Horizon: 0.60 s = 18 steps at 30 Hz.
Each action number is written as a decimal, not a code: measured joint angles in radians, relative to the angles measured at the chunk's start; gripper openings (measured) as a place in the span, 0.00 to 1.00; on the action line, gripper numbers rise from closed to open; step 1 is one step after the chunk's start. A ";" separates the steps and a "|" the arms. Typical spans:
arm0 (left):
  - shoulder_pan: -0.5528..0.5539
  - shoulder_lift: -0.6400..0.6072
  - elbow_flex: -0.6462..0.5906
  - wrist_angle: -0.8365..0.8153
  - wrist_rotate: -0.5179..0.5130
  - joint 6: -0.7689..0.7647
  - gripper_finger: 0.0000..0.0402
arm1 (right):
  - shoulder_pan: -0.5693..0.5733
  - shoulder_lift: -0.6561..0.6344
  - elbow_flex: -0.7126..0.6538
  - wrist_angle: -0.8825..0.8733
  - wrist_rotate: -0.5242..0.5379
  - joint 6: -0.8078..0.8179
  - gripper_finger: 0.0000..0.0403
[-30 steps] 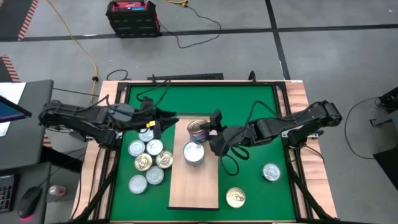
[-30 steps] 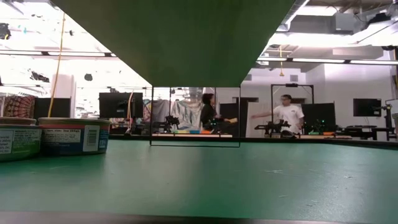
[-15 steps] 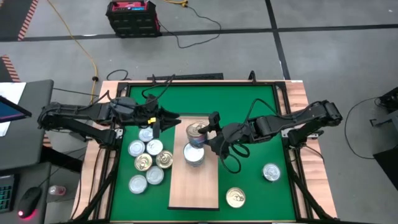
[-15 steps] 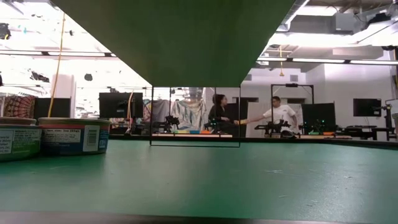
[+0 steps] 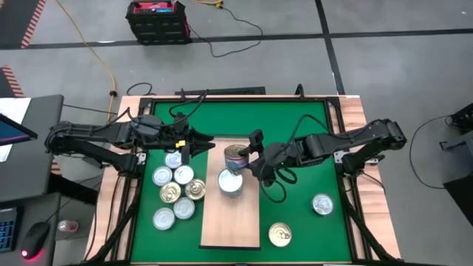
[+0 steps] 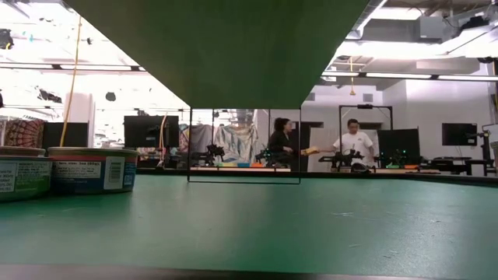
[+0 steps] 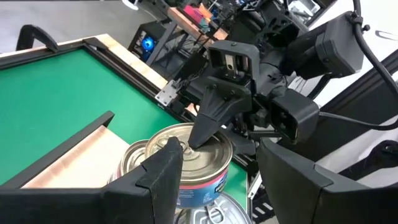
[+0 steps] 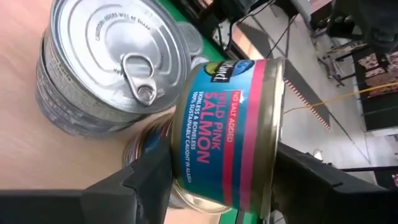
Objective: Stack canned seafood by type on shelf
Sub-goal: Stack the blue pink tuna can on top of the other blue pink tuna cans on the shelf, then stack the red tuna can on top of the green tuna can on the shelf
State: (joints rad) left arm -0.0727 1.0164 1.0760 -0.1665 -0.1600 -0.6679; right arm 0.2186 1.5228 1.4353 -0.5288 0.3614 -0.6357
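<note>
From above, the right hand (image 5: 249, 154) is holding a pink-labelled round metal salmon tin (image 5: 236, 156) above the far end of the pale wooden shelf (image 5: 230, 222), its fingers gripping the tilted tin. The left hand (image 5: 194, 140), fingers apart and empty, is hovering near the silver and gold tins (image 5: 175, 193) on the green mat.

Past the right wrist, the fingers are closed on the lid and base; setting down crookedly could tip the tin.

Past the left wrist, both hands are standing close; reaching further could knock the tin.
</note>
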 joint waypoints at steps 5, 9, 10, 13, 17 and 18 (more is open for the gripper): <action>0.002 0.000 0.000 0.000 -0.001 0.000 0.50 | -0.006 0.001 0.012 -0.030 -0.005 -0.057 0.74; 0.003 0.000 0.000 0.001 -0.002 0.000 0.50 | -0.006 0.004 0.012 -0.032 -0.004 -0.120 0.79; 0.003 0.000 0.000 0.001 -0.002 -0.002 0.50 | -0.006 0.004 0.012 -0.029 -0.003 -0.133 0.80; 0.003 0.000 0.000 0.004 -0.001 -0.018 0.50 | -0.006 0.001 0.012 -0.020 0.000 -0.156 0.82; 0.003 -0.004 0.000 0.009 0.029 -0.024 0.50 | 0.004 -0.022 0.020 -0.040 0.002 -0.116 0.83; 0.002 -0.007 0.000 0.008 0.035 -0.024 0.50 | 0.010 -0.030 0.026 -0.062 0.002 -0.089 0.83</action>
State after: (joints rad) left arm -0.0703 1.0094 1.0760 -0.1585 -0.1249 -0.6923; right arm 0.2283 1.4926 1.4615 -0.5911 0.3637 -0.7251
